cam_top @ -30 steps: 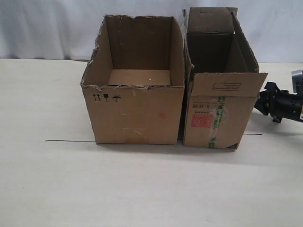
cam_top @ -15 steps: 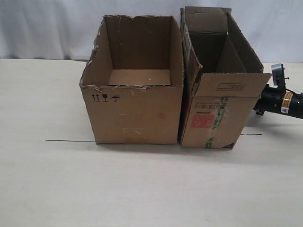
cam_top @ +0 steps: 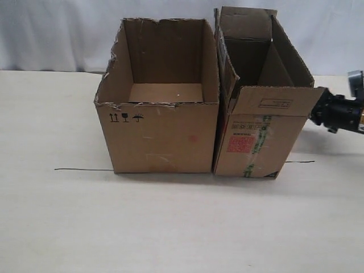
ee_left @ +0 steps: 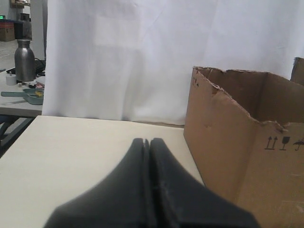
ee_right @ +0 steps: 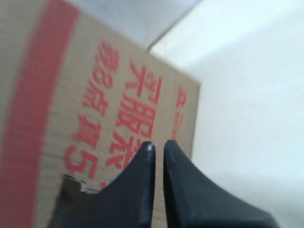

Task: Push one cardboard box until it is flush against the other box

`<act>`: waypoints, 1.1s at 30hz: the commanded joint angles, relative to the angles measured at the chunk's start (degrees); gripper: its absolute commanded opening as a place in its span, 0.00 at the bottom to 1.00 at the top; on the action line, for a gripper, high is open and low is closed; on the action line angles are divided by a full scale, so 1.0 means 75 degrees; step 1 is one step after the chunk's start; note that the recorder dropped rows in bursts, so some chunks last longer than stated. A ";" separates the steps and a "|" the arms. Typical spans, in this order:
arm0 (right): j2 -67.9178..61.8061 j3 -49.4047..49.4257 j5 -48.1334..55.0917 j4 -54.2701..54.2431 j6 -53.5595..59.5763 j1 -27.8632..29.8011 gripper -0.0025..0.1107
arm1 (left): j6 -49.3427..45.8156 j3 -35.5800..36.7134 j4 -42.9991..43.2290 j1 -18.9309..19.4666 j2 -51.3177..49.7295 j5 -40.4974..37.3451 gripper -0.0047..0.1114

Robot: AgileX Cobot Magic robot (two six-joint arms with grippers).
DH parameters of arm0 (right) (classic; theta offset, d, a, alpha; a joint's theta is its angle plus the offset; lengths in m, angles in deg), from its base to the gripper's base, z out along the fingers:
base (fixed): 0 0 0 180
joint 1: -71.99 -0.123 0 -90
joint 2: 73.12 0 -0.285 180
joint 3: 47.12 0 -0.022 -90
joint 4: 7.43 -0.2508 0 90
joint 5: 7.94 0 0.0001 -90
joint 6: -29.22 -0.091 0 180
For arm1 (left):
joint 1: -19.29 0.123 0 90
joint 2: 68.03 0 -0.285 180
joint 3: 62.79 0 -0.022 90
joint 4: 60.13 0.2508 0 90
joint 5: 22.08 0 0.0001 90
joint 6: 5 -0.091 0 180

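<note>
Print is showing on both cartons in the exterior view. The wide box [cam_top: 159,136] is carrying small black handling symbols [cam_top: 126,118]: arrows, a glass, an umbrella. The narrow box [cam_top: 256,142] is wearing a red square label [cam_top: 240,143] and green-printed clear tape [cam_top: 257,142], the writing too small to read. Both are sitting mid-worktop [cam_top: 170,227], the narrow box leaning slightly and pressing side to side against the wide one, with no gap showing at the front. The right pincer [cam_top: 314,114] is drawing back from the narrow box's outer side, its fingertips hidden behind the folded flap. A thin dark line [cam_top: 85,169] is running along the worktop under the boxes.

In the left wrist view, the left pincer [ee_left: 147,142] is hanging with its fingers pressed together, gripping nothing, well apart from the wide box [ee_left: 237,156]. A metal bottle [ee_left: 24,60] is standing on a far table beside a white curtain [ee_left: 142,57].

In the right wrist view, the right pincer [ee_right: 156,145] is showing only a slit between its fingers, holding nothing, right at the narrow box [ee_right: 95,109], whose side is bearing blurred red Chinese characters, some digits and a red band [ee_right: 33,95].
</note>
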 commanded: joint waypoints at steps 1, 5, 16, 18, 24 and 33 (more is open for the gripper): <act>0.1350 0.1168 0.0401 -0.0463 0.0589 0.0630 0.07 | 0.0044 0.0015 0.0026 -0.0045 0.0026 0.0046 0.04; 0.2932 0.3143 0.0890 -0.2581 0.2729 0.0688 0.07 | 0.0044 0.0015 0.0026 -0.0045 0.0026 0.0078 0.04; 0.5752 0.7004 0.0134 -0.4699 0.5561 0.0674 0.07 | 0.0044 0.0015 0.0026 -0.0045 0.0026 0.0078 0.04; 0.5972 0.7279 0.0146 -0.4527 0.5576 0.0674 0.07 | 0.0044 0.0015 0.0026 -0.0045 0.0026 0.0078 0.04; 0.6398 0.7777 0.0150 -0.3807 0.5509 0.0674 0.07 | 0.0044 0.0015 0.0026 -0.0045 0.0026 0.0078 0.04; 0.6457 0.7670 0.0994 -0.3175 0.5350 0.0674 0.07 | 0.0044 0.0015 0.0026 -0.0045 0.0026 0.0078 0.04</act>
